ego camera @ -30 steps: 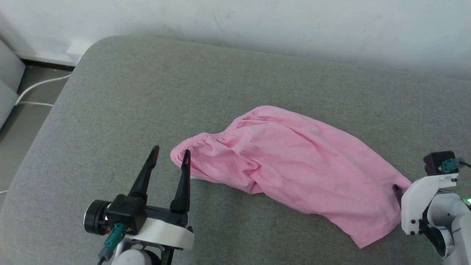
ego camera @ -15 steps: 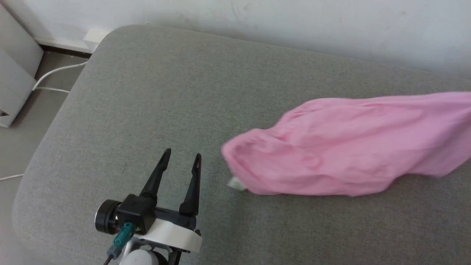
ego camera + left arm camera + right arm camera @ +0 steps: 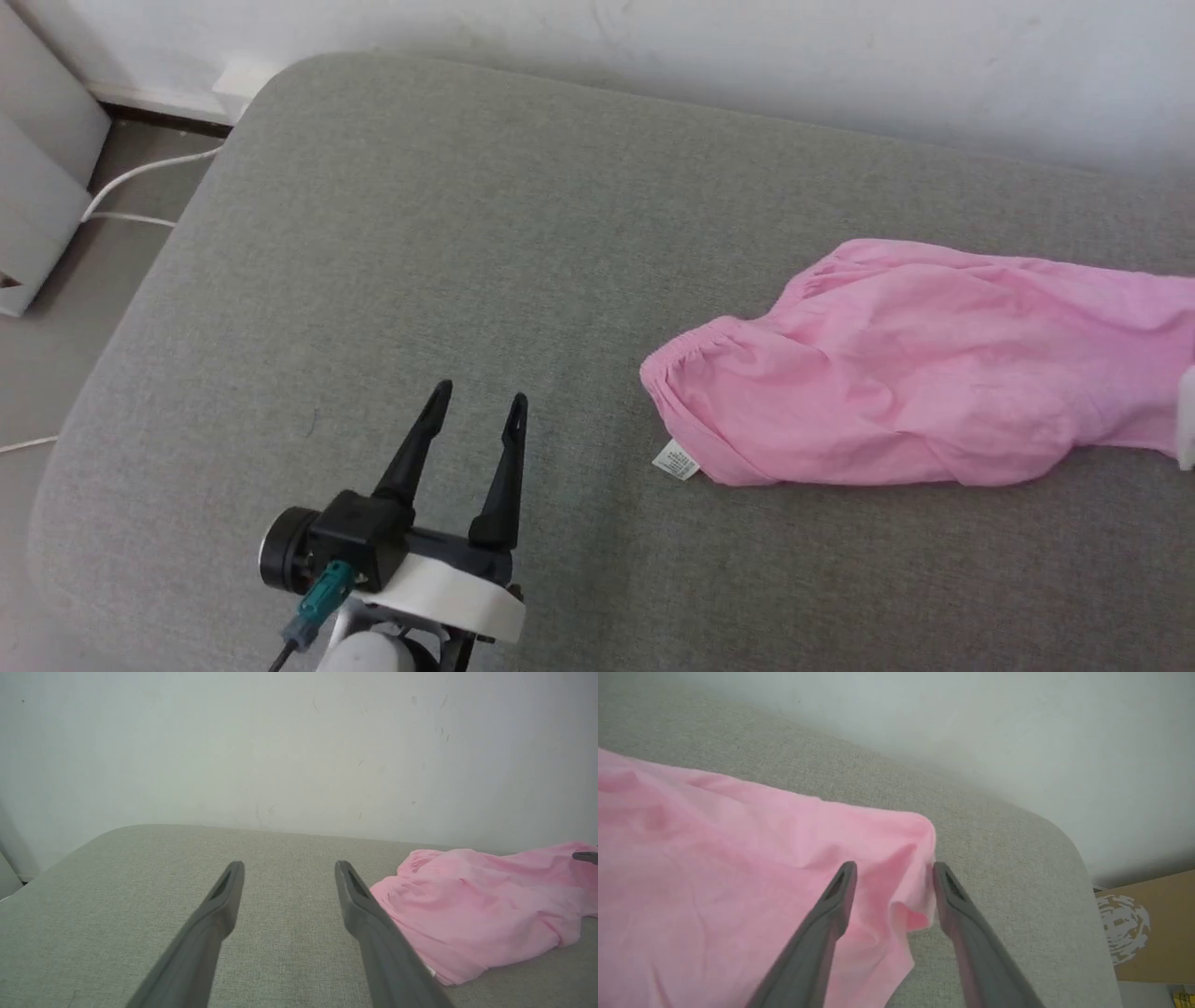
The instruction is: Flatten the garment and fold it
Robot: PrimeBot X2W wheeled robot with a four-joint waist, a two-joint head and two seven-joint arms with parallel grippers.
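Head view – garment [image 3: 915, 373]: a pink, wrinkled heap lying on the grey surface [image 3: 420, 233] towards its right edge, gathered hem facing left, the rest running out of the picture on the right.
Head view – label [image 3: 676, 460]: small and white, flat on the surface at the garment's near left corner.
Head view – left gripper [image 3: 480, 392]: near the front edge of the surface, fingers spread and empty, well apart from the garment.
Head view – surroundings: a pale wall [image 3: 747, 47] behind the far edge; a white cable [image 3: 140, 177] on the floor past the far left corner.
Left wrist view – left gripper [image 3: 289, 865]: released, both fingers wide over bare surface [image 3: 117, 905], grasping nothing.
Left wrist view – garment [image 3: 467, 905]: to the right of the right-hand finger, partly hidden behind it.
Right wrist view – right gripper [image 3: 894, 865]: fingers parted, with a loose fold at the garment's edge between them, not pinched.
Right wrist view – garment [image 3: 714, 868]: spread to the left, its edge lying short of the surface's rounded corner [image 3: 1017, 868].
Right wrist view – cardboard box [image 3: 1148, 924]: brown, beyond that corner.
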